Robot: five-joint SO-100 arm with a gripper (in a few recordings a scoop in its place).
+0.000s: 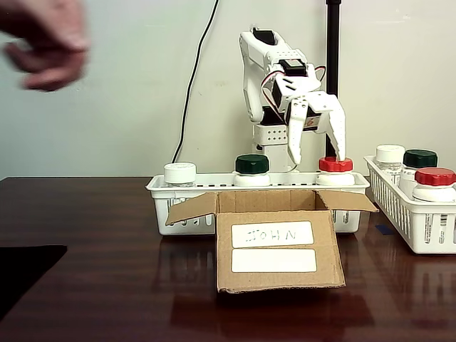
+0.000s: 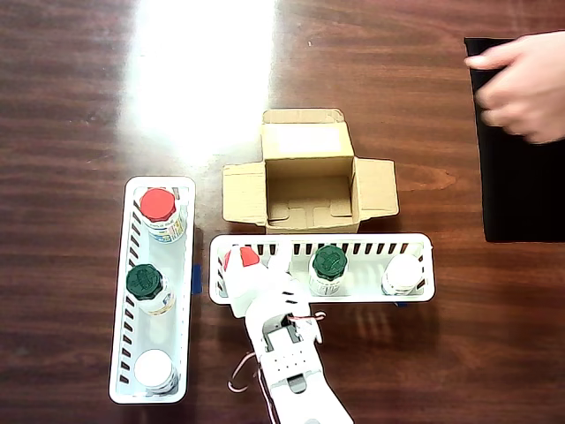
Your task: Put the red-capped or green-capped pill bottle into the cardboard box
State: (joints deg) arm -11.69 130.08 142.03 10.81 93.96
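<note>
Cardboard, flaps spread, the box (image 1: 274, 246) sits nearest on the dark counter (image 1: 107, 285). Just behind the box, a white basket (image 1: 162, 191) holds white-, green- and red-capped bottles. The red-capped bottle (image 1: 335, 167) stands behind the box's right flap, the jaws (image 1: 318, 158) spread with one finger over its cap. A person's hand (image 1: 46, 43) hovers upper left.

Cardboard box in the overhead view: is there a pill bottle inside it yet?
No. The cardboard box shows only its bare bottom, and the red-capped bottle under the gripper stands in the white tray.
</note>
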